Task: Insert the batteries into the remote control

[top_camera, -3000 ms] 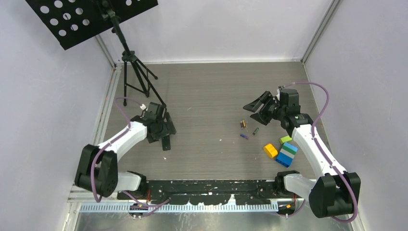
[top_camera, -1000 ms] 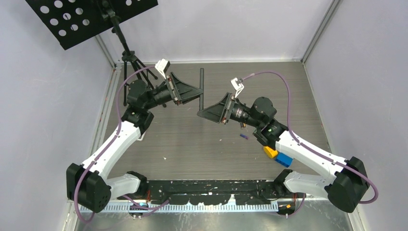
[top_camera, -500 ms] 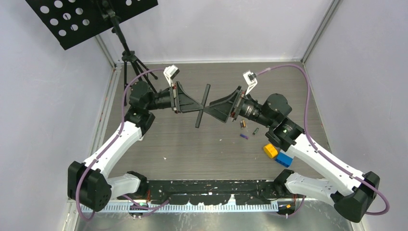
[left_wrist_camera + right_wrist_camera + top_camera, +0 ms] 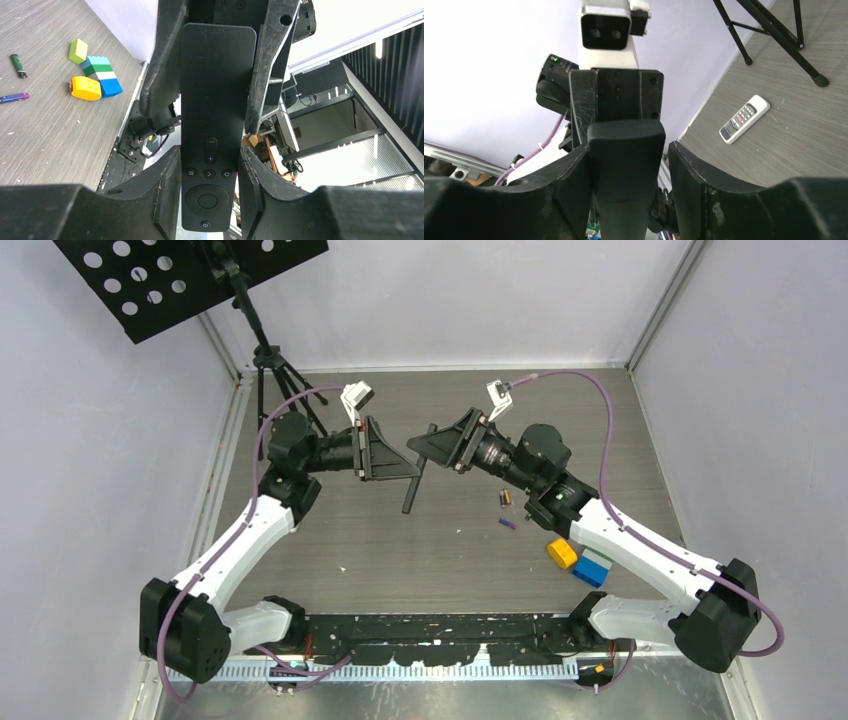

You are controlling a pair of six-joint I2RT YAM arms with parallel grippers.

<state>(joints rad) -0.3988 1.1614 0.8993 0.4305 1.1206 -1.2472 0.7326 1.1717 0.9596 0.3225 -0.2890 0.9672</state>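
My left gripper [image 4: 412, 476] is shut on a slim black remote control [image 4: 417, 470] and holds it in the air over the table's middle, tilted. In the left wrist view the remote [image 4: 215, 100] shows its button face between my fingers [image 4: 165, 190]. My right gripper [image 4: 428, 440] straddles the remote's upper end [image 4: 626, 150]. One finger touches it and a narrow gap shows at the other. A gold-and-black battery [image 4: 505, 497] and a purple-blue battery [image 4: 508, 523] lie on the table under the right arm. The left wrist view shows the purple-blue battery [image 4: 14, 97] and a dark green one [image 4: 18, 65].
A yellow block [image 4: 562, 553] and a blue-white-green stack [image 4: 594, 566] lie at the right. The left wrist view also shows a lime block [image 4: 78, 50]. A music stand's tripod [image 4: 275, 390] stands at the back left. A white remote [image 4: 744, 119] lies on the table near its feet.
Over three seconds both arms rose from the table and the left lifted the remote. In the last half second my right gripper moved up from the remote's middle to its upper end.
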